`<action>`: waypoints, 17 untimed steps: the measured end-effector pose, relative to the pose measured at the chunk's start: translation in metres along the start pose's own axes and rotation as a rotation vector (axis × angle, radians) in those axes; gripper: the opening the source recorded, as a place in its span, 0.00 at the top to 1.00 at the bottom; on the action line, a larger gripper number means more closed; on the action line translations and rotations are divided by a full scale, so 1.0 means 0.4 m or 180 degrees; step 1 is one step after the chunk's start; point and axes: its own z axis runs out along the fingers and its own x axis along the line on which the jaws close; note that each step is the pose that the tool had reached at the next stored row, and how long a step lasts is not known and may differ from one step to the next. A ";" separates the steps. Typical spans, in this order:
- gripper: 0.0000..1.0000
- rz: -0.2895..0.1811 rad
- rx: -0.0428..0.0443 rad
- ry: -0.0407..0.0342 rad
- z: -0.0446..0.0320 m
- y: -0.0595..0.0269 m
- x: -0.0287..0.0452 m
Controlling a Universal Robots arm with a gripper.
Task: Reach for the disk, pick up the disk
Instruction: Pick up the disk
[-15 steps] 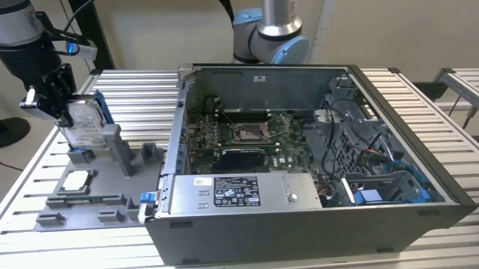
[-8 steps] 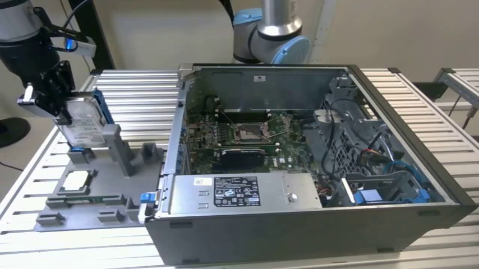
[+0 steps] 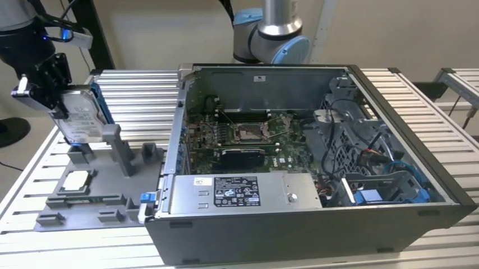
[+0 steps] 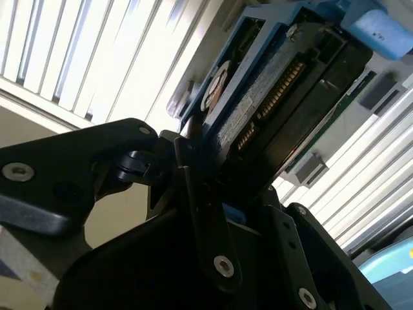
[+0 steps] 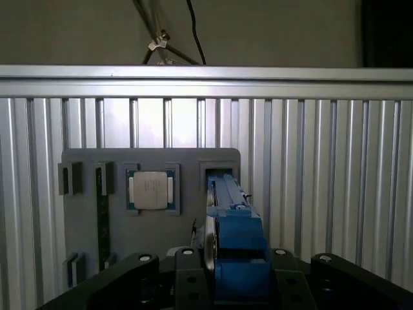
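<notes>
Disk [image 3: 81, 117]: on edge and leaning, over the far end of the grey fixture plate [image 3: 101, 193] at the exterior view's left, with the metal face toward the camera and the blue frame along its edge. In the first wrist view we see it edge-on [image 5: 235, 226], its far end at the open slot [image 5: 216, 173] in the plate, next to the pocket holding the square processor chip [image 5: 153, 190]. We cannot tell whether its lower end is clear of the slot. The gripper [image 3: 60, 100] pinches the disk across its flat faces at the upper end. In the second wrist view the black fingers [image 4: 206, 219] sit tight on either side of the disk [image 4: 258, 110]. Judgement: the step in hand is the pick-up, with the grasp in place. To do it well, we think the pull should run along the disk's own long axis at a constant lean, so the frame does not bind on the slot walls or the tall post [image 3: 114, 143] just beside it. The pinch should be firm, since smooth metal may slip. Pose: the wrist is high at the exterior view's upper left, the tool tilted down toward the plate, apart from the open computer case [image 3: 299, 235].
</notes>
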 end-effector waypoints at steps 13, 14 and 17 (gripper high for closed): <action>1.00 0.0000 0.0000 0.0000 -0.069 0.000 -0.003; 1.00 0.0000 0.0000 0.0000 -0.075 0.000 -0.003; 1.00 0.0000 0.0000 0.0000 -0.091 0.001 -0.004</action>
